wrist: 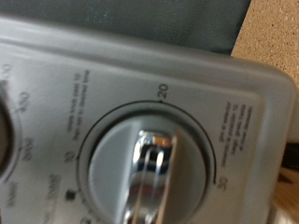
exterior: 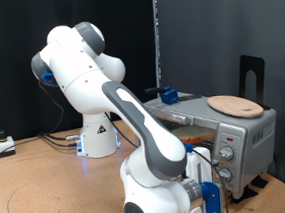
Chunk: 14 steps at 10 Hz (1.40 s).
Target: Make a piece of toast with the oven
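The silver-grey oven (exterior: 247,127) stands at the exterior view's right, its glass door facing that view's bottom left. An orange-brown patch (exterior: 193,138) shows behind the glass; I cannot tell if it is the piece of toast. My gripper (exterior: 215,177) is at the oven's knob panel (exterior: 228,157), right in front of the knobs. The wrist view is filled by the grey panel and one round timer knob (wrist: 148,175) with a chrome ridge and marks 10, 20 and 30 around it. My fingers do not show in the wrist view.
A round light wooden board (exterior: 235,105) lies on the oven's top, with a small blue object (exterior: 168,94) at its far end. A black stand (exterior: 251,77) rises behind the oven. The arm's white base (exterior: 97,139) stands on the wooden table, cables (exterior: 45,141) beside it.
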Motion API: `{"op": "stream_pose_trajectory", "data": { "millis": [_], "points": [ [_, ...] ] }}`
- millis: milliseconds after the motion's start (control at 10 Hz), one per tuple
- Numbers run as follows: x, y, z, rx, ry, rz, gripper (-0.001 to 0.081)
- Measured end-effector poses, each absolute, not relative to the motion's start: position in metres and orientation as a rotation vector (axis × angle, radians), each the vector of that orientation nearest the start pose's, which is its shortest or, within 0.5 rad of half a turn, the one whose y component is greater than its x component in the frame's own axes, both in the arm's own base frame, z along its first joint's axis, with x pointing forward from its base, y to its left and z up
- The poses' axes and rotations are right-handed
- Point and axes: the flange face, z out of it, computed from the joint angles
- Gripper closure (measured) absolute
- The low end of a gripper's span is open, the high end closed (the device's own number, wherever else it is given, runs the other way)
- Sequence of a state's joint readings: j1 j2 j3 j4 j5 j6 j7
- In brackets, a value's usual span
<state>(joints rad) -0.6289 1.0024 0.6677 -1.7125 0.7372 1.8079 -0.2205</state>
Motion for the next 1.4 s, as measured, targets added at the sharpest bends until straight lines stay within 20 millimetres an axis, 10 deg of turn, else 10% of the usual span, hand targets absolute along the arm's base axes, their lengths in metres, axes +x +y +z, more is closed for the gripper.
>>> {"op": "stream_pose_trajectory", "data": {
  "millis": [500, 800, 1400],
  "points": [
    [0.596, 0.08, 0.124, -1.75, 0.238, 0.627, 0.0025],
    [0.596, 0.08, 0.128, -1.727, 0.232, 0.634, 0.039],
    [0.594, 0.079, 0.127, -1.713, 0.251, 0.635, 0.0477]
  ]
}}
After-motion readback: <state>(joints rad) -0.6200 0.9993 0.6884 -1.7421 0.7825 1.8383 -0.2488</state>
